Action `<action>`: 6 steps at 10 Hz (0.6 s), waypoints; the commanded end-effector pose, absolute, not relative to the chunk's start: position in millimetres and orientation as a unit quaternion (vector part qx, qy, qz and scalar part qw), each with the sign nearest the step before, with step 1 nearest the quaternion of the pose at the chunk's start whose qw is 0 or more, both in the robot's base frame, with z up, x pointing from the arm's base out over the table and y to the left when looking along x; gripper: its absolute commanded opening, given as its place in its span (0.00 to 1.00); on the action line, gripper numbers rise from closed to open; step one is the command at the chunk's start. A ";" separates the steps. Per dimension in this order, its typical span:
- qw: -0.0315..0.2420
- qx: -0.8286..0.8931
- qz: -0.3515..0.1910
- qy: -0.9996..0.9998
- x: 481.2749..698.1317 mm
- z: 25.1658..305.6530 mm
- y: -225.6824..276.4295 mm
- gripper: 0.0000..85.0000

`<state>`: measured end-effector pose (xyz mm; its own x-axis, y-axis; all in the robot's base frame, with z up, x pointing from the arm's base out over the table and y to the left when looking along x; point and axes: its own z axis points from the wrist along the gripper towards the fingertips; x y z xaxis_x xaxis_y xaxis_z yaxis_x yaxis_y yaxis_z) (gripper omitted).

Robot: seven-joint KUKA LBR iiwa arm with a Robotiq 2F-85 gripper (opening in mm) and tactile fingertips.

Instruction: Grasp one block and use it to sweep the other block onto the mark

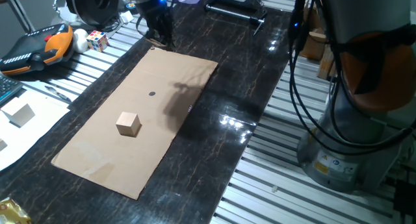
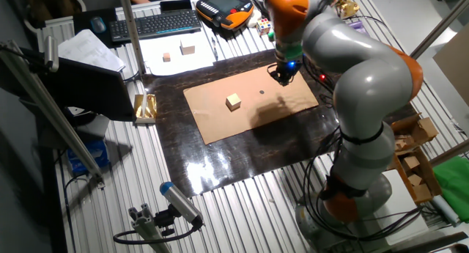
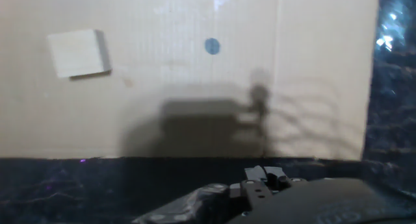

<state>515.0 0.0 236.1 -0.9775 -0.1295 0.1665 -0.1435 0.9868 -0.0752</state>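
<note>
One block [image 1: 129, 123] on cardboard [image 1: 97, 156], well apart from tool [image 1: 158, 37].

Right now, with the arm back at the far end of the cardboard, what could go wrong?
1. Only one light-tan wooden cube lies on the brown cardboard sheet; no second block shows there, so nothing to sweep.
2. The cube sits apart from the small dark round mark.
3. The gripper's jaws are unreadable.
</note>
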 end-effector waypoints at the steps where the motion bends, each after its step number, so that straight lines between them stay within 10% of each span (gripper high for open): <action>1: 0.083 0.068 0.033 -0.994 515.0 236.0 0.5 0.01; 3: 0.079 0.051 0.006 -0.996 515.0 236.0 0.5 0.06; 6: 0.071 0.019 -0.010 -0.997 529.6 233.4 37.7 0.42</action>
